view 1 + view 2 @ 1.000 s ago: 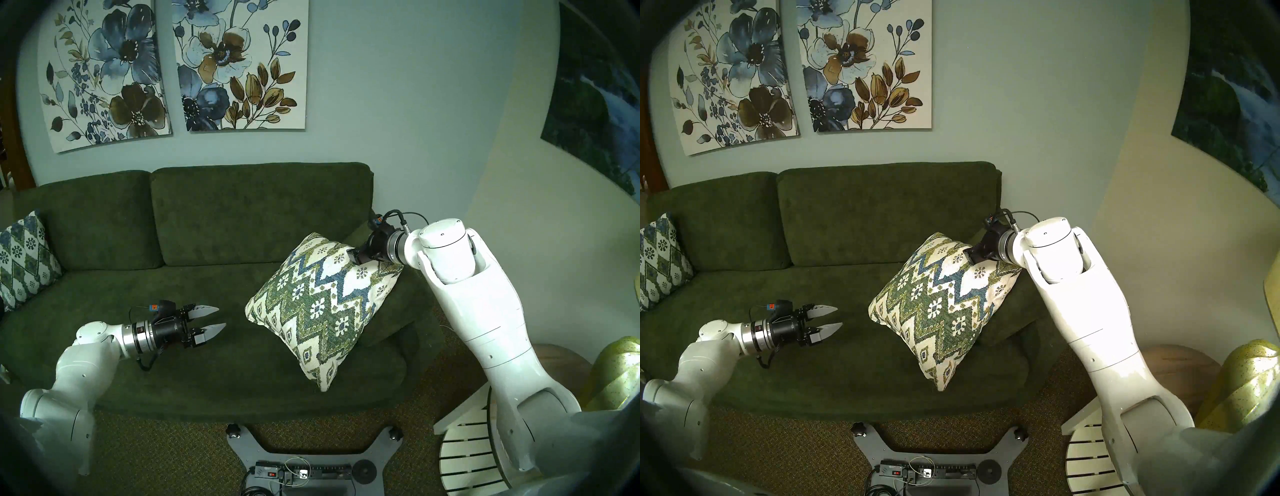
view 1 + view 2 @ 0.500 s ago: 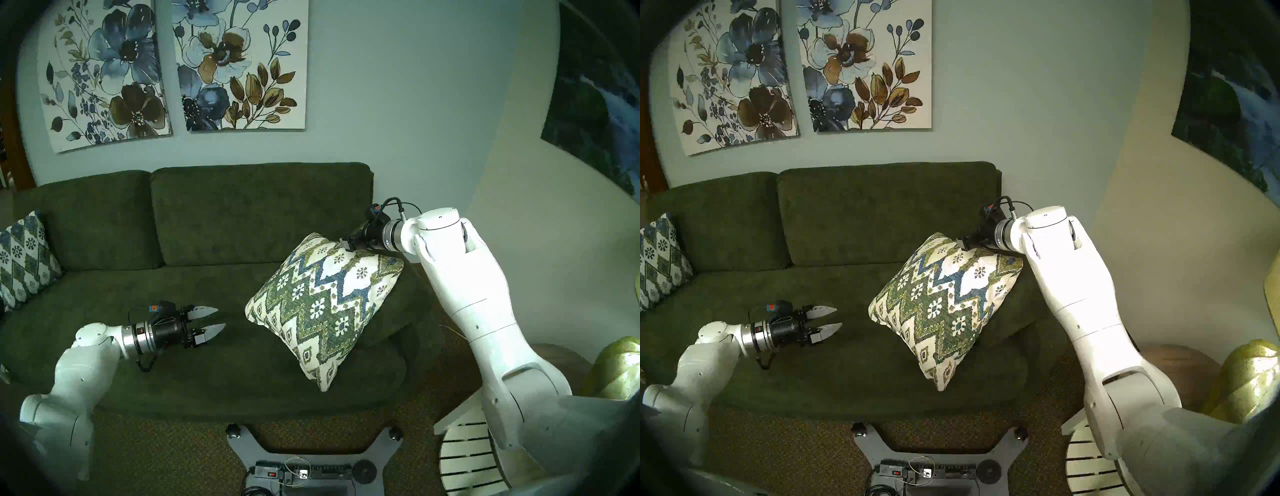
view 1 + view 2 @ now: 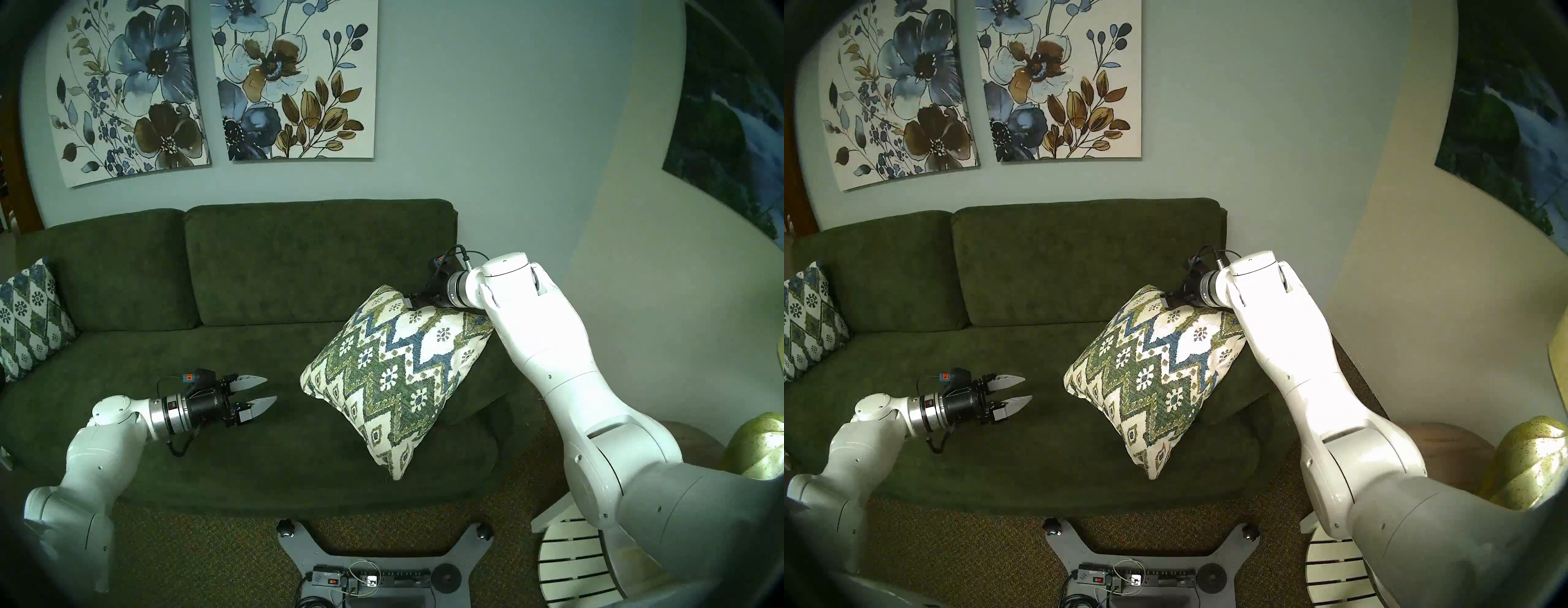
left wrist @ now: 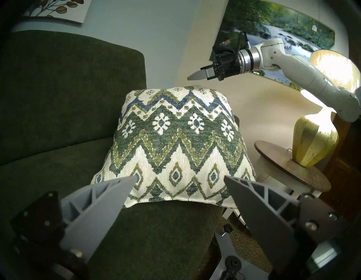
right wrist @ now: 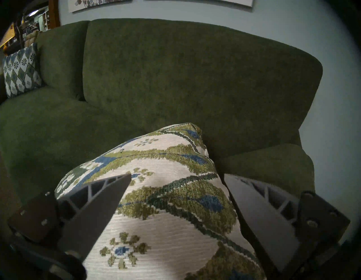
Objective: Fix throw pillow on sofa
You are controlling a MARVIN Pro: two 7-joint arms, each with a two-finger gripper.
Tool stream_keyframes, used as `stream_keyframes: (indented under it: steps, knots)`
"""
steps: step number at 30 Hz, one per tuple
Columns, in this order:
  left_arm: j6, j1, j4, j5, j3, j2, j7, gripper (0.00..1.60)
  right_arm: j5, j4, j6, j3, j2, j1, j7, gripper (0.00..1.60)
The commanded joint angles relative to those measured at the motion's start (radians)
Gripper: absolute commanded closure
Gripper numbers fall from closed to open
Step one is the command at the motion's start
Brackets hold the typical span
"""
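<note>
Head camera views show the big square woven throw pillow (image 3: 396, 378), cream with green and blue zigzag bands, lying at a slant on the dark green plush sofa (image 3: 254, 271). It sits at the sofa's right end, one side propped on the rounded armrest (image 5: 273, 162) and one corner poking over the front of the seat.

The right gripper (image 5: 176, 195) is at the pillow's top edge. Its two grey fingers (image 5: 101, 197) are wide apart, one on each side of the edge. They are not squeezing it yet. From the left wrist camera the claw seems to float just above the pillow, so I cannot tell if it touches. The left gripper (image 3: 254, 395) waits over the seat, near the pillow but apart from it. Its claw is fully open and holds nothing.

I think the step now is to grab the top edge. To do it well, the claw should go down so the fat seam sits deep between the fingers, then close firmly. A tiny pinch of cloth could slip. Then the pillow can be stood up against the back cushion.

The sofa is soft and fuzzy, so the pillow will drag, not slide. Another patterned cushion (image 3: 25, 318) leans at the far left end. Two flower paintings (image 3: 212, 85) hang on the pale blue wall. A shiny gold lamp (image 4: 314, 142) stands on a round side table (image 4: 304, 176) beside the armrest, close to the right arm, so wide swings could bump it.
</note>
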Motion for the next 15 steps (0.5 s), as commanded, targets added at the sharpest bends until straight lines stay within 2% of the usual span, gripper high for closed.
stream_keyframes:
  steps: [1,3,6,7,8,9,11,13,15]
  knots:
    - [0.000,-0.004,-0.015,-0.007,-0.007,0.000,-0.002,0.00,-0.016,0.086,-0.020,0.019,-0.056,0.110,-0.004,0.00]
    - [0.001,-0.003,-0.016,-0.007,-0.007,0.000,-0.001,0.00,-0.025,0.117,-0.023,0.025,-0.068,0.116,-0.011,0.00]
    - [0.003,-0.001,-0.019,-0.007,-0.008,0.000,0.000,0.00,-0.029,0.223,-0.021,0.006,-0.079,0.179,-0.004,0.00]
    - [0.003,-0.001,-0.020,-0.007,-0.008,0.001,0.001,0.00,-0.038,0.186,-0.033,0.031,-0.085,0.136,-0.018,0.00]
    - [0.004,0.000,-0.021,-0.007,-0.008,0.001,0.001,0.00,-0.034,0.243,-0.026,0.011,-0.084,0.181,-0.007,0.00]
    - [0.004,0.001,-0.022,-0.007,-0.009,0.001,0.002,0.00,-0.040,0.277,-0.027,0.010,-0.087,0.194,-0.008,0.00]
    - [0.005,0.002,-0.024,-0.007,-0.009,0.001,0.003,0.00,-0.043,0.321,-0.031,0.006,-0.089,0.214,-0.004,0.00]
    - [0.006,0.002,-0.025,-0.007,-0.010,0.001,0.003,0.00,-0.049,0.320,-0.039,0.014,-0.091,0.204,-0.009,0.00]
    - [0.007,0.003,-0.026,-0.007,-0.010,0.001,0.004,0.00,-0.061,0.374,-0.035,-0.003,-0.094,0.233,-0.014,0.00]
